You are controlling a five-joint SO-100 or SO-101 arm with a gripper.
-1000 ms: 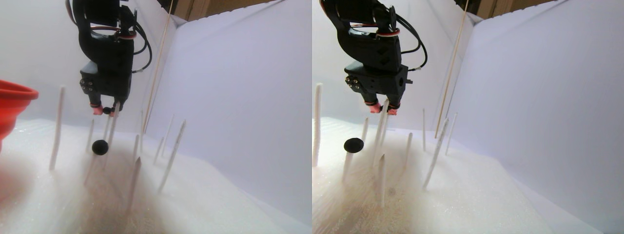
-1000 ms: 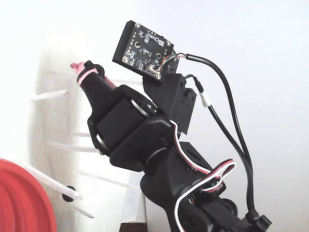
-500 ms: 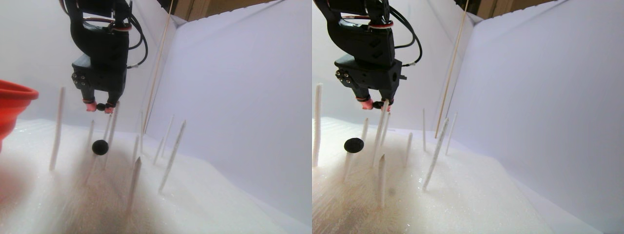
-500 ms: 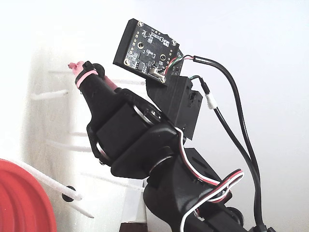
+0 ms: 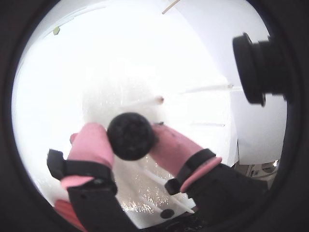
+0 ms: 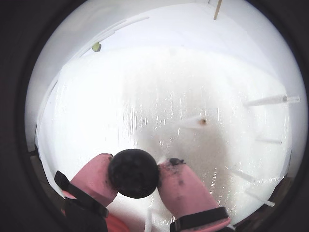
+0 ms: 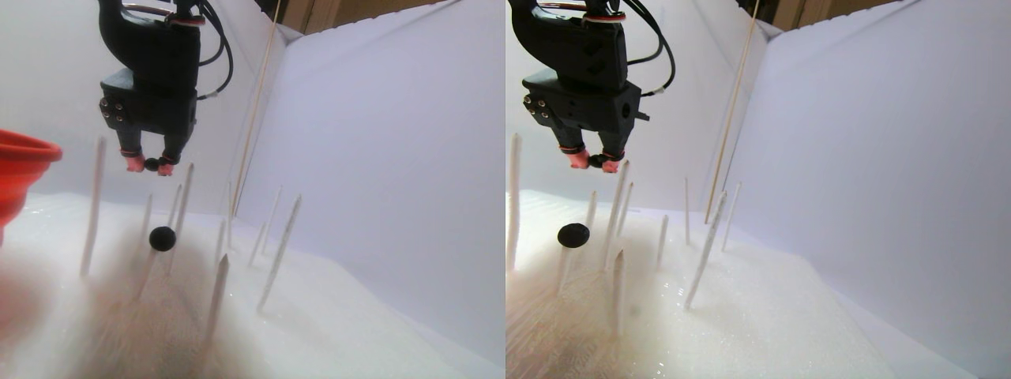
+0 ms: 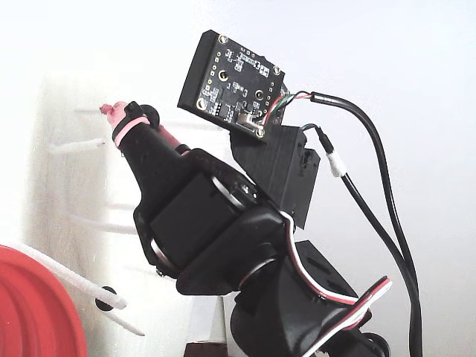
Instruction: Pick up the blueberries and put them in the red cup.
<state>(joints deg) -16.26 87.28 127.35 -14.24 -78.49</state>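
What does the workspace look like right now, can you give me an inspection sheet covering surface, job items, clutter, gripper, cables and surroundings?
Surface: white foam floor, glittery, studded with thin white sticks.
Job's things: one blueberry pinched between the pink fingertips; another blueberry sits on a stick in the stereo pair view; red cup at the left edge, only partly seen.
Clutter: a small greenish speck near the far wall.
Gripper: gripper shut on the held blueberry, raised above the sticks.
Cables: black cables and a red-white-black wire bundle run along the arm.
Surroundings: white walls, a thin wooden rod in the corner.
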